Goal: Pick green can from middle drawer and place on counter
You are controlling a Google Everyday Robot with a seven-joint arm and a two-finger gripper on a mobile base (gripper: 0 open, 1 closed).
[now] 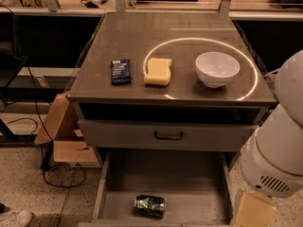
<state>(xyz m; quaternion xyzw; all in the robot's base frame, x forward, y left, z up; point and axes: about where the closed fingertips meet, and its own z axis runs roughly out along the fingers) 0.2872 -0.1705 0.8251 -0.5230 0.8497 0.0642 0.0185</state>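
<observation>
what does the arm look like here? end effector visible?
Arm at lower right: bulky rounded white shells, a thin tan seam ring, dark vent slots, then a flat pale-yellow gripper finger below. No cables or markings show. End effector is partly out of frame.

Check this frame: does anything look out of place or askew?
The green can lies on its side near the front of the open middle drawer, not upright. Things on the counter sit tidily. The gripper is partly out of view; the arm exits bottom right.
</observation>
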